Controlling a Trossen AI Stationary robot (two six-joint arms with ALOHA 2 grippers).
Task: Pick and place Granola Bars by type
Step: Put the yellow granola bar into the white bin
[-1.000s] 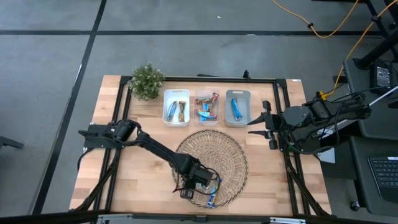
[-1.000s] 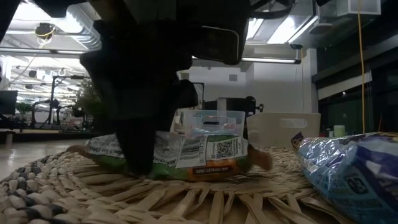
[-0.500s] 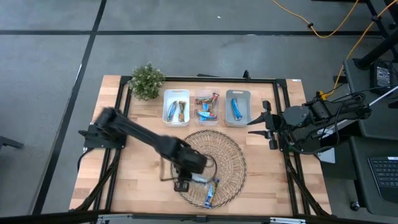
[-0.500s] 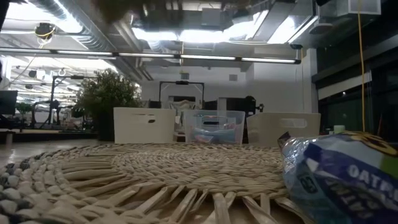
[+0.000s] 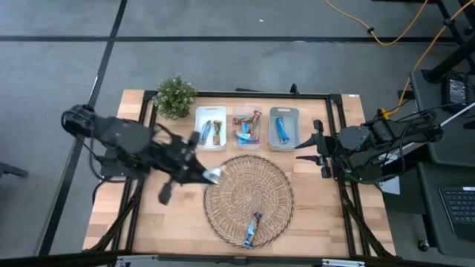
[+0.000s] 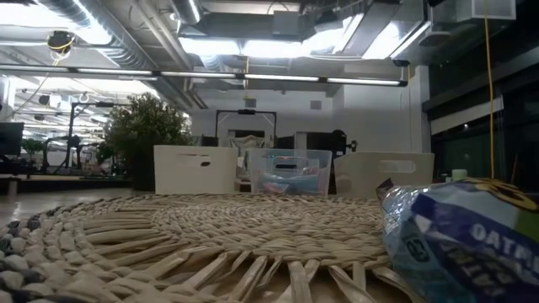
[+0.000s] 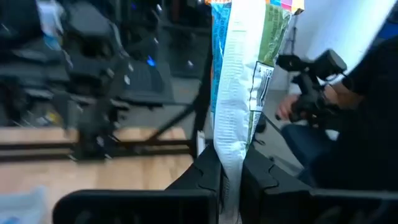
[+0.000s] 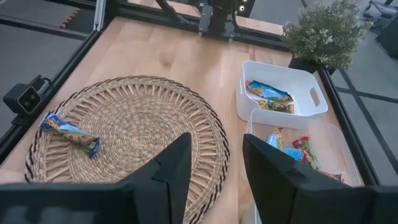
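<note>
My left gripper (image 5: 206, 176) is raised over the wicker tray's (image 5: 278, 194) left rim and is shut on a granola bar (image 5: 214, 176). In the left wrist view this bar (image 7: 239, 74) has a white, green and blue wrapper. One blue bar (image 5: 252, 230) lies flat on the tray near its near edge, and shows in the low view (image 6: 463, 240) and the right wrist view (image 8: 68, 134). More bars lie in the white bin (image 5: 210, 127), the clear bin (image 5: 247, 127) and the grey bin (image 5: 283, 128). My right gripper (image 5: 315, 148) waits open at the table's right side. My left gripper pinches one end of the bar (image 7: 230, 158) between its two fingers (image 7: 208, 180). The fingers come about level from the table's left, pointing toward its right. The bar is lifted clear and sticks out past the fingertips, along the fingers.
A potted plant (image 5: 176, 96) stands at the far left, beside the white bin. A black frame rail (image 5: 338, 133) runs along the table's edges. Bare wood (image 5: 148, 215) lies left of the tray. The three bins stand in a row just beyond the tray's far rim.
My left gripper has risen from the tray's near part with the bar, out of the low view. It has swung toward the table's left and far edge. The bar has been lifted clear of the tray. The blue bar left on the tray has shifted slightly.
</note>
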